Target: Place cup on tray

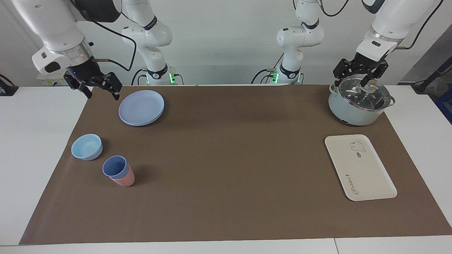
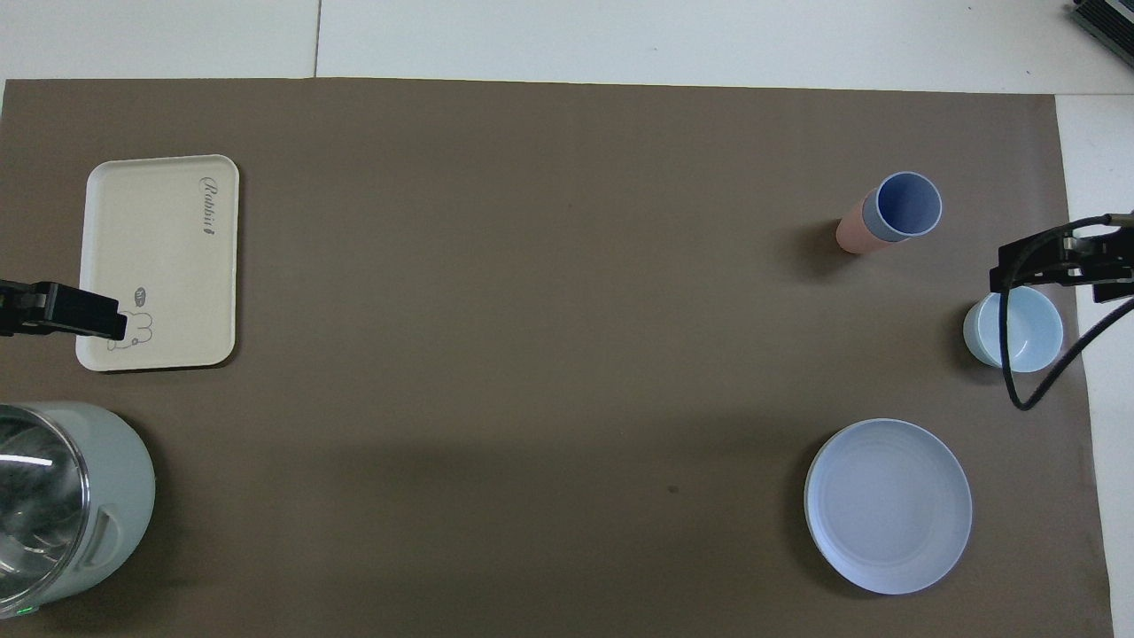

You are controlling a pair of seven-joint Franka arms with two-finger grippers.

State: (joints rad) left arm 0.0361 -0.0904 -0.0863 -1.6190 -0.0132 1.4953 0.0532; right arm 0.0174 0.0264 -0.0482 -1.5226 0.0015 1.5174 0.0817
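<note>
While the blue cup (image 1: 115,167) is sitting nested in the pink cup (image 1: 124,179) at the right arm's end of the table, beside the light-blue bowl (image 1: 87,146), nothing is getting done yet: the tray (image 1: 359,167) is lying bare, well apart at the left arm's end. Both arms are waiting with fingers spread and holding nothing, the right gripper (image 1: 100,89) hanging near the bowl, the left gripper (image 1: 355,81) over the tray. Pick, carry and place are all remaining.
</note>
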